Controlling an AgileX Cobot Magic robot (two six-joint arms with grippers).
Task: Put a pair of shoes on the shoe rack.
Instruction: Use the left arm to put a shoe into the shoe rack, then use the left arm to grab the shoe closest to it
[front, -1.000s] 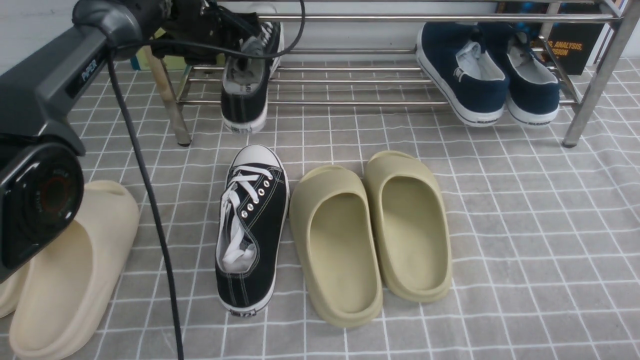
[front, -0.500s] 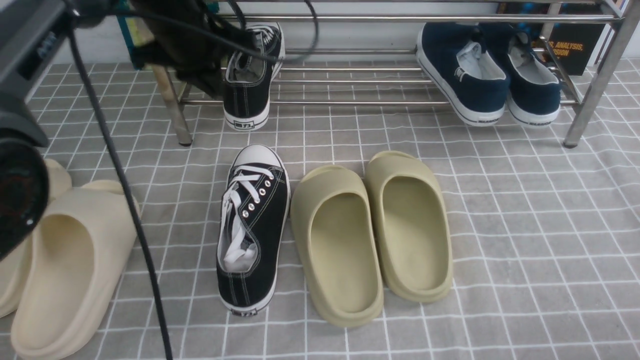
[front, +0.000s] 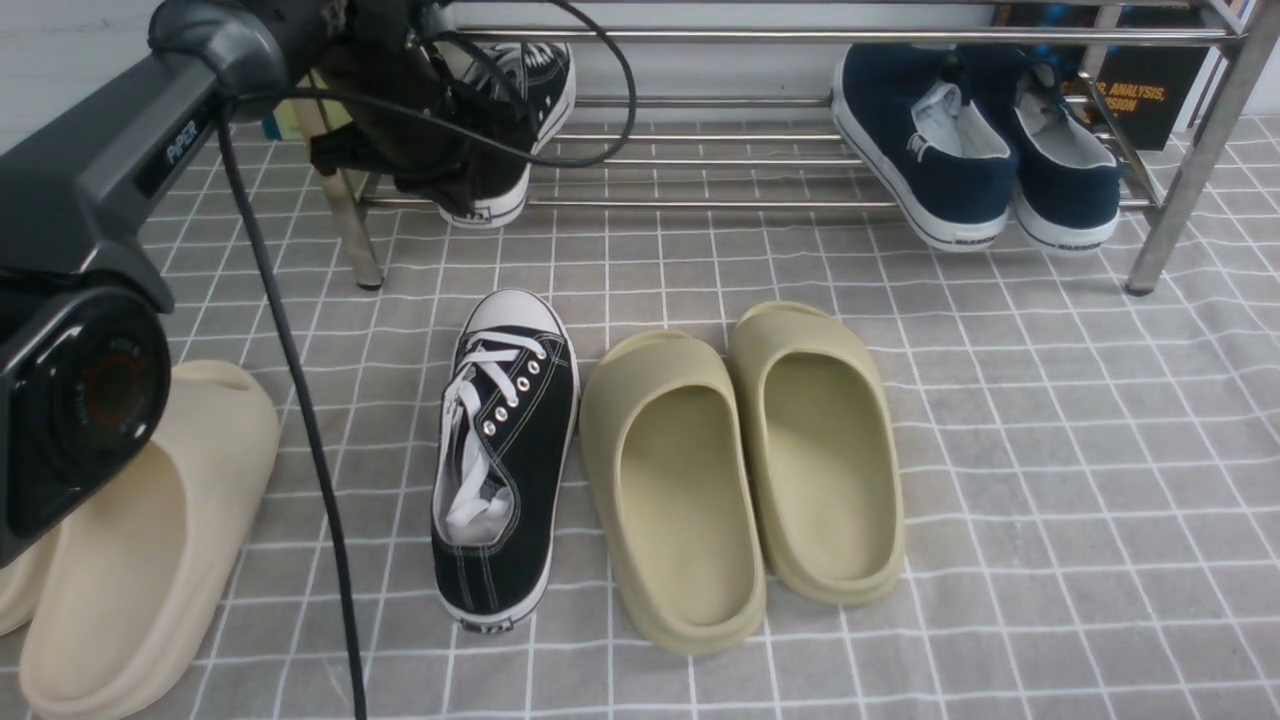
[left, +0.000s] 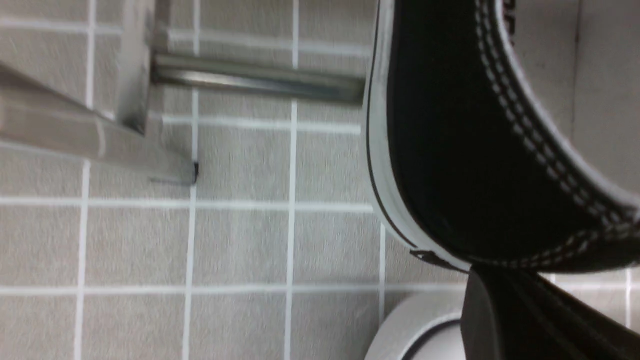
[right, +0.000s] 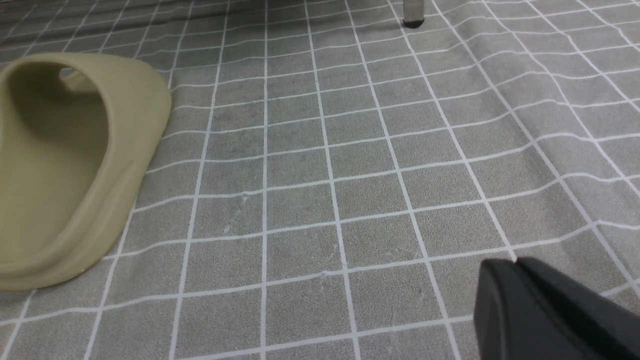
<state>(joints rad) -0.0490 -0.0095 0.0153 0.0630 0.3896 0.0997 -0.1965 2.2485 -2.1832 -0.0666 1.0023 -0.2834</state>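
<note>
Black sneaker (front: 540, 90) on the shoe rack (front: 720, 203); the front and left wrist views show a finger (left: 525, 320) at its heel. Left gripper (front: 445, 170): closure cannot be told. Right gripper (right: 540, 310): shut.

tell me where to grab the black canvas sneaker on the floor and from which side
Pinch the heel collar of the black canvas sneaker with white laces, coming from above at its near end. It sits upright, opening up, heel toward the robot; the olive foam slide close on its right likely crowds a sideways grip.

black sneaker (front: 545, 95) | shifted deeper onto shoe rack (front: 720, 203)
</note>
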